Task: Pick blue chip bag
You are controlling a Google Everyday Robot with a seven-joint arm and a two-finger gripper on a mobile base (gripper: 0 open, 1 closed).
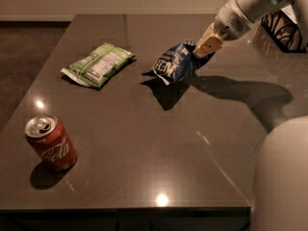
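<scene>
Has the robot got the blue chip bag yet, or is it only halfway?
Done: the pincer is clamped on one end of the crinkled dark-blue chip bag. In hand: the bag looks raised off the dark table, its shadow lying apart below it. Left: lifting it well clear. The light-green chip bag and red soda can sit aside.

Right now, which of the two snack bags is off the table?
The crinkled dark-blue chip bag, gripped at one end by the gripper and hanging above its shadow. The light-green chip bag lies flat on the dark tabletop, untouched.
</scene>
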